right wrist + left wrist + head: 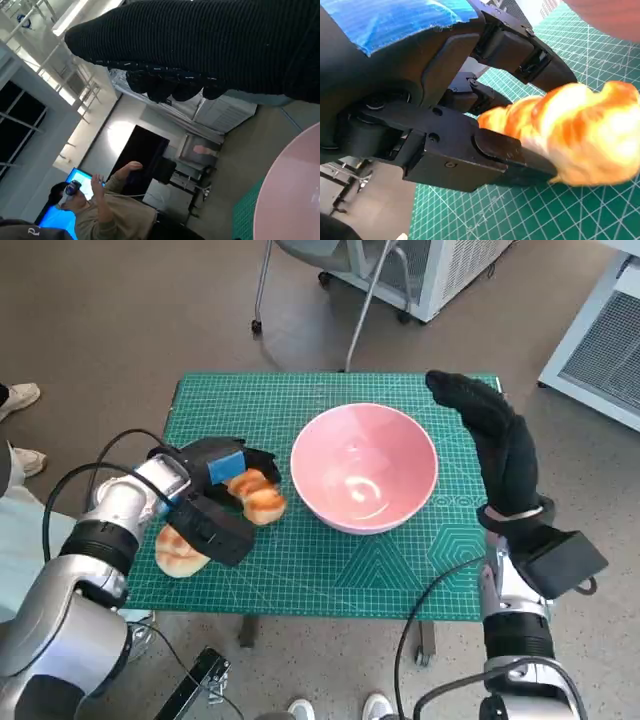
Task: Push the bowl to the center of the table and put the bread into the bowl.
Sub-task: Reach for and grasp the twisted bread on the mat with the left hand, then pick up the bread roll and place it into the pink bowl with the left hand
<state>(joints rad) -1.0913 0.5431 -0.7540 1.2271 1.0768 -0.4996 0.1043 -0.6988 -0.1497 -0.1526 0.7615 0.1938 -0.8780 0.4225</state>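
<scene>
Left hand (222,472) grips bread (257,496); second bread (180,552) half hidden under wrist.

Pink bowl (365,468), golden-brown bread (257,495), green gridded mat (300,570), blue-taped black left hand (225,468).

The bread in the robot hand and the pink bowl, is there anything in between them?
No. In the head view only bare green mat lies between the bread held by the left robot hand and the bowl.
</scene>
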